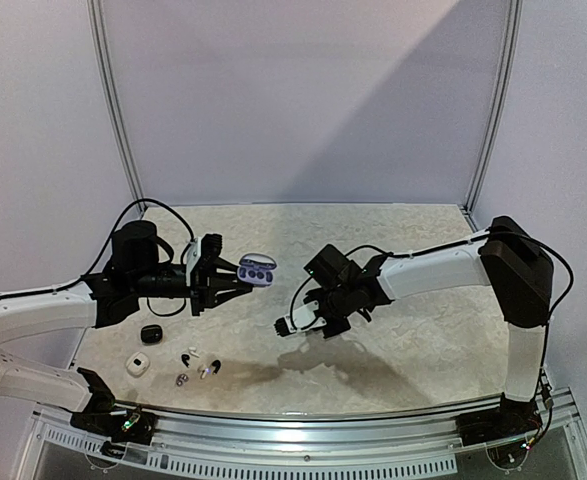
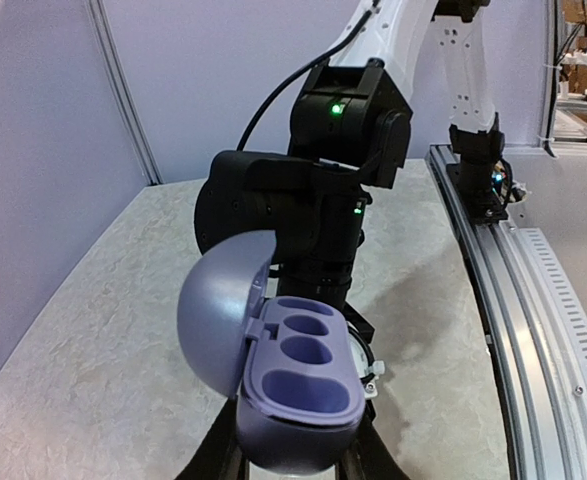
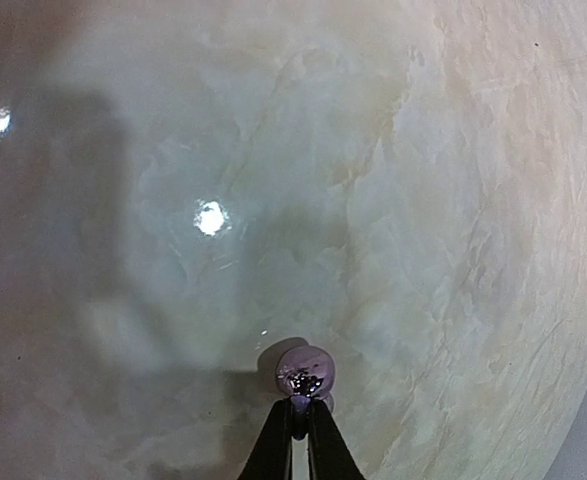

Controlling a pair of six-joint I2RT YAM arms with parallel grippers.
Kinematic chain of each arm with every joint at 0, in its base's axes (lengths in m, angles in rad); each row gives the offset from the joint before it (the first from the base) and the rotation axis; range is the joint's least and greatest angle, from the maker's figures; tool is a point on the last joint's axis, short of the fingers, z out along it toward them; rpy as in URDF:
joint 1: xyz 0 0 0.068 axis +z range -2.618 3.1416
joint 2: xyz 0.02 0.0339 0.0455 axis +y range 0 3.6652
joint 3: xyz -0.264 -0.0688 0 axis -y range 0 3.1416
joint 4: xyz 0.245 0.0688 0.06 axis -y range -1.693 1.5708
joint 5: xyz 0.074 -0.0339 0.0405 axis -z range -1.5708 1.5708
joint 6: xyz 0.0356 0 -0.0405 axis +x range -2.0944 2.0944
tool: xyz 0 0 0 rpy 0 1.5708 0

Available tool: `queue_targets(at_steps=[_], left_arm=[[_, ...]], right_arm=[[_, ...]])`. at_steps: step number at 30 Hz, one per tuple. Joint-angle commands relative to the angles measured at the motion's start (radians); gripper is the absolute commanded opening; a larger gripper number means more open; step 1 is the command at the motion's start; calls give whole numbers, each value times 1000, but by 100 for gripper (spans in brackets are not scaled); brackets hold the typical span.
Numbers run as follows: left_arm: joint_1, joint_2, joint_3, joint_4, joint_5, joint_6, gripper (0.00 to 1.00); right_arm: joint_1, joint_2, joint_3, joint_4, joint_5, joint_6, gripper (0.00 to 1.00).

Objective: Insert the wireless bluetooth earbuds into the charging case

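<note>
The left hand (image 1: 235,283) clamps the open lavender case (image 1: 257,268) aloft so the right hand (image 3: 300,405), pinching a matching earbud (image 3: 305,372), can seat it.

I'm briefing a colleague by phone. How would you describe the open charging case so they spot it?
Look at the left side of the marbled table, where the left gripper reaches toward the middle. The charging case sits clamped in it, above the tabletop. It alone is lavender with its lid open on empty wells; the black case and white case lie on the table.
</note>
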Motion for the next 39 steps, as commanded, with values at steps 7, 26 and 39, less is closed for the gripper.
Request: queue_targets(at_steps=[7,26,39], left_arm=[[-4,-19,-17,14,-8,-7,0],[-8,-21,-42,108,-40,-41,0],[-33,0,29,-8,33,23,0]], right_arm=[[-4,46,72,-66,10,7,0],[-39,-458,92,-269,-3,671,0],[182,-344,635,-596,-27,871,0]])
